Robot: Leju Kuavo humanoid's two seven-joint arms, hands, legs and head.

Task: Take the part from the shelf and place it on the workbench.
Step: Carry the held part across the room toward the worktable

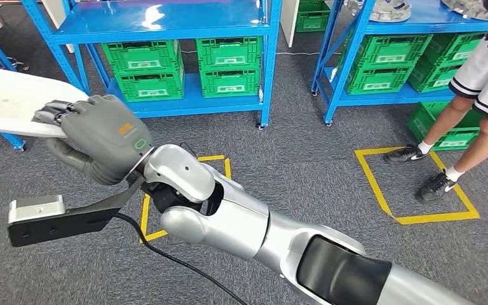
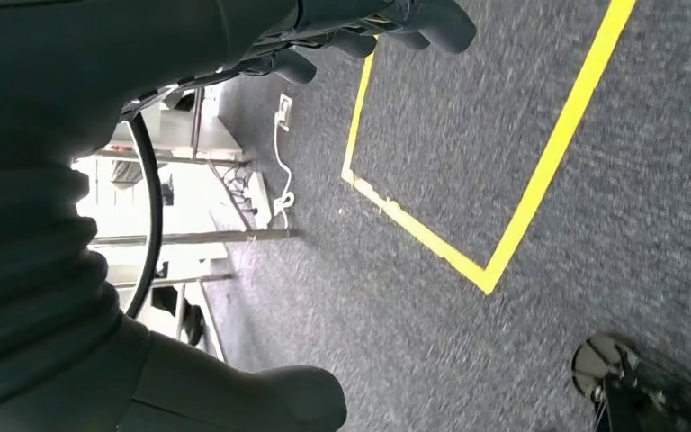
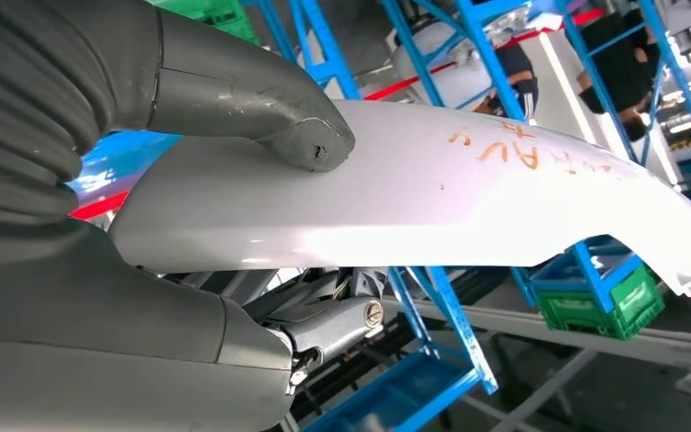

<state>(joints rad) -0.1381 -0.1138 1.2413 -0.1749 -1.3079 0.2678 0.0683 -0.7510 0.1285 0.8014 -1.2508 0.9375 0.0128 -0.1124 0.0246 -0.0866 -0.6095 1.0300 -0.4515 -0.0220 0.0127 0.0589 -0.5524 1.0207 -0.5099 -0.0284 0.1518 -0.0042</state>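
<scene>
Head view: the right hand [image 1: 105,136] is clamping the white part [image 1: 13,105] at the left edge of the frame, fingers curling over its near rim; the arm is reaching across from the lower right.
Head view, part: it is lying long and flat, its long axis running out past the left edge, so most of it is extending away from the hand on the far side of the arm.
Head view, surroundings: blue shelves [image 1: 165,25] with green crates [image 1: 143,67] are standing across the top, yellow floor squares [image 1: 413,184] are lying on grey carpet, and a person's legs [image 1: 464,136] are showing at the right edge.
Left wrist view: the left hand [image 2: 72,270] is hanging over the carpet; whether its fingers are spread or closed I cannot tell (too dark and too close), and it is nowhere near the part.
Right wrist view: the thumb [image 3: 261,108] is pressing on the part's upper face, orange scrawl [image 3: 522,148] showing toward the upper right.
Judgement: the part is off the shelf and being carried one-handed; with the grip near one end, the free end looks likely to swing or sag.
</scene>
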